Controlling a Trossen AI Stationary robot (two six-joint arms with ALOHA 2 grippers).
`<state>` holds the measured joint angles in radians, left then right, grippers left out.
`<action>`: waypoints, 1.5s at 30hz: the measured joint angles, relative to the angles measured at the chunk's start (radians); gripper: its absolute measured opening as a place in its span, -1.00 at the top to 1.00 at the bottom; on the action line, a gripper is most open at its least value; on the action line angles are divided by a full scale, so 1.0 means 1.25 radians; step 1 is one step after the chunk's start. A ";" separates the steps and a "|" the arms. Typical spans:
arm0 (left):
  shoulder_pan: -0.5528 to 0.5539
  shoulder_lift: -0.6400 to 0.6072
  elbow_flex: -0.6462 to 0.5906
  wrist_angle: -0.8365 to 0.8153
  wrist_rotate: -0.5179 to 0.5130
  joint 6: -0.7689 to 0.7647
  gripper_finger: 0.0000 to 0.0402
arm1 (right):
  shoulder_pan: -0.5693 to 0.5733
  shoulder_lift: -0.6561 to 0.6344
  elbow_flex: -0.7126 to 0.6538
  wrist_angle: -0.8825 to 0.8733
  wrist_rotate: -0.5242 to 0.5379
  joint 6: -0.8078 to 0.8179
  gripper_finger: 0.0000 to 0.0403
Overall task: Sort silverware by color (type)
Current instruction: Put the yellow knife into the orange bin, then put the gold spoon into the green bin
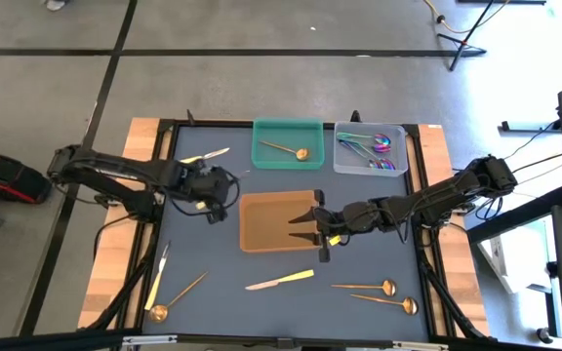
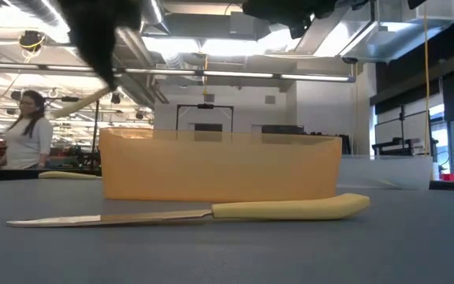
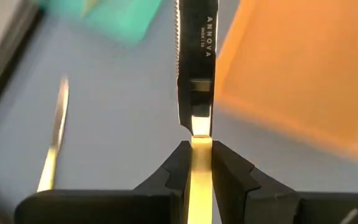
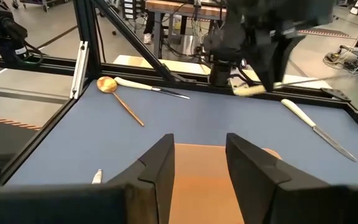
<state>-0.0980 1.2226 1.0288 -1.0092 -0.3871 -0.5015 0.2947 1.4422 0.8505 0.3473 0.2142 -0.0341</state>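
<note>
Left end effector (image 3: 199, 163) clenched on cream-handled knife (image 3: 195, 74) at the handle end, blade pointing forward, lifted off the desk (image 1: 213, 263) just beside orange tray (image 1: 279, 222); likely a carry toward that tray, presumably the cream pile's bin. Blade stamped "ANNOVA", smaller line beneath unreadable. Right end effector (image 1: 312, 227) released, fingers spread above orange tray's near edge, holding nothing. Green tray (image 1: 287, 142) holding one gold spoon (image 1: 287, 149); clear tray (image 1: 370, 151) holding iridescent pieces (image 1: 379, 146). Unsorted on desk: cream knife (image 1: 280, 281) at front centre, two gold spoons (image 1: 377, 293) front right, gold spoon (image 1: 175, 298) and cream piece (image 1: 157, 276) front left, another cream knife (image 1: 206, 155) at back.
</note>
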 joint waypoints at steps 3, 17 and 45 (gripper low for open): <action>-0.034 0.004 -0.008 0.174 -0.044 0.060 0.79 | 0.000 0.000 0.000 0.000 -0.011 0.003 0.34; -0.116 0.205 -0.115 0.663 -0.041 0.263 0.78 | 0.152 -0.195 0.000 -0.182 -0.069 0.098 0.34; -0.166 0.249 -0.115 0.726 0.048 0.210 0.33 | 0.204 -0.193 0.036 -0.627 -0.050 0.366 0.26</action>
<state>-0.3058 1.5342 0.8856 -0.1016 -0.3265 -0.2396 0.5494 1.2007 0.8952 -0.4361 0.1513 0.4238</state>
